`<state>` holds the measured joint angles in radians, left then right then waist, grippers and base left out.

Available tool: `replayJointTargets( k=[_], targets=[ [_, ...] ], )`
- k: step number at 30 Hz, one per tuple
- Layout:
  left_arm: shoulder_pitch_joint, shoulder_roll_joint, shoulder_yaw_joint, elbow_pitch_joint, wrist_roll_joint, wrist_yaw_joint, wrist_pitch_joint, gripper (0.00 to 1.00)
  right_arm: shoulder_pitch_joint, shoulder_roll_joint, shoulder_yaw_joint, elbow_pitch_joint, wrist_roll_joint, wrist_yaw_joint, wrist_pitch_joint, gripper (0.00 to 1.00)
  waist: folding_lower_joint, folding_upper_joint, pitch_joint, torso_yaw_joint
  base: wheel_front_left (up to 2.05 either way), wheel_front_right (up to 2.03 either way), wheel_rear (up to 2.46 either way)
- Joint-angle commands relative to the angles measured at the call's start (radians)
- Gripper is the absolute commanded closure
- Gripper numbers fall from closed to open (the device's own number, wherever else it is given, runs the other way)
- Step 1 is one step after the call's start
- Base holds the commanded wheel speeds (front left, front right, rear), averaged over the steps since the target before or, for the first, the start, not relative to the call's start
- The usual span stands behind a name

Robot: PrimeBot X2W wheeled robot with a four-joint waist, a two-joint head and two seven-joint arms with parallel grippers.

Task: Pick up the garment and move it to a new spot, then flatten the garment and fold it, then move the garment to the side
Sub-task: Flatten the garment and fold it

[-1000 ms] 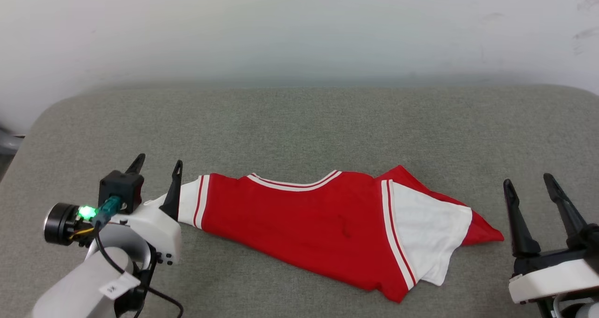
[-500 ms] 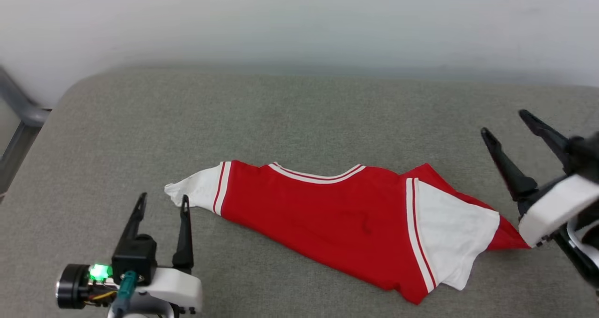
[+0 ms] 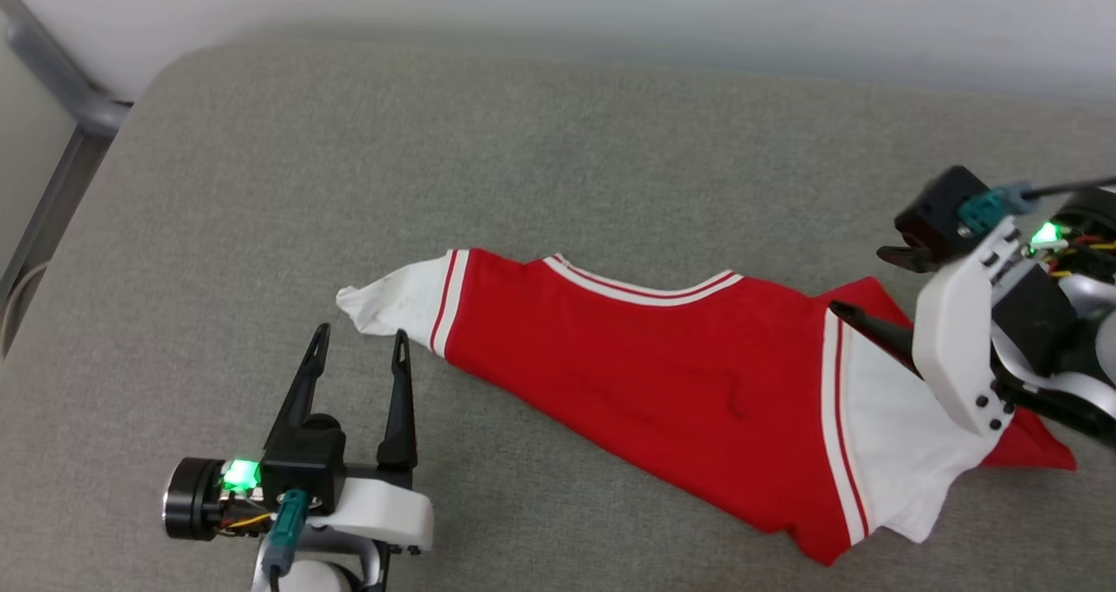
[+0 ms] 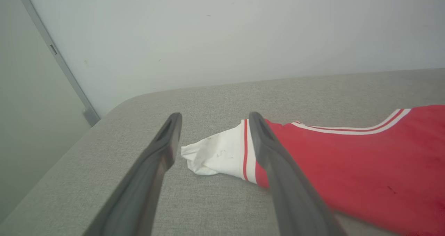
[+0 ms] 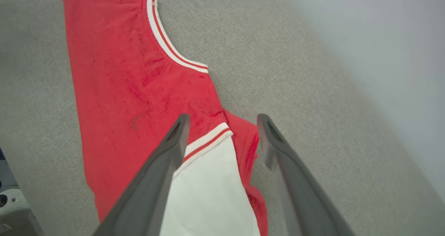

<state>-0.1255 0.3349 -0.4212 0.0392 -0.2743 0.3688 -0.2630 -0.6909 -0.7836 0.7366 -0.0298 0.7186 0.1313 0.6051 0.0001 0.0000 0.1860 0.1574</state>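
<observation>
Head view spans the garment (image 3: 645,357), both sleeves; left claw (image 3: 362,332), right claw (image 3: 859,281) gape empty.

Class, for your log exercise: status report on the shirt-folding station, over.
Left tool open, empty, by the white sleeve tip. Right tool open, empty, over the other sleeve. Red T-shirt rumpled on grey cushion. No obstacle seen.

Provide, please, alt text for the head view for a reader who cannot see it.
A red T-shirt with white sleeves lies rumpled on a grey padded surface. The open left claw points at one sleeve; the open right claw is at the other.
</observation>
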Motion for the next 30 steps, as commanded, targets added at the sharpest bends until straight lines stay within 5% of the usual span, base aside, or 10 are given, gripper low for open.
replayJointTargets(
  k=[1, 11, 19, 20, 21, 30],
  targets=[
    [-0.018, -0.026, 0.011, -0.007, 0.024, -0.015, -0.002, 0.0, -0.067, 0.003, 0.052, 0.028, 0.022, -0.001, 0.038, 0.0, -0.0001, 0.0, 0.052, 0.035, 0.0, 0.0, 0.0],
    [-0.064, -0.151, 0.078, 0.004, 0.098, -0.089, -0.002, 0.0, -0.3, 0.071, 0.348, 0.277, 0.051, -0.001, 0.1, 0.0, -0.0001, 0.0, 0.186, 0.106, 0.0, 0.0, 0.0],
    [-0.07, -0.209, 0.137, 0.027, 0.143, -0.142, -0.002, 0.0, -0.302, 0.091, 0.523, 0.426, 0.123, -0.002, 0.038, 0.0, -0.0001, 0.0, 0.216, 0.12, 0.0, 0.0, 0.0],
    [-0.066, -0.212, 0.147, 0.029, 0.147, -0.147, -0.002, 0.0, -0.307, 0.094, 0.529, 0.426, 0.13, -0.002, 0.014, 0.57, -0.0001, 0.0, 0.214, 0.116, 0.0, 0.0, 0.0],
    [-0.062, -0.215, 0.158, 0.032, 0.151, -0.15, -0.002, 0.0, -0.312, 0.096, 0.533, 0.427, 0.138, -0.002, -0.005, 1.0, -0.0001, 0.0, 0.21, 0.11, 0.0, 0.0, 0.0],
    [-0.039, -0.229, 0.203, 0.045, 0.185, -0.183, -0.002, 0.0, -0.393, 0.086, 0.535, 0.37, 0.116, -0.001, -0.246, 1.0, -0.0001, 0.0, 0.148, 0.049, 0.0, 0.0, 0.0]
  ],
)
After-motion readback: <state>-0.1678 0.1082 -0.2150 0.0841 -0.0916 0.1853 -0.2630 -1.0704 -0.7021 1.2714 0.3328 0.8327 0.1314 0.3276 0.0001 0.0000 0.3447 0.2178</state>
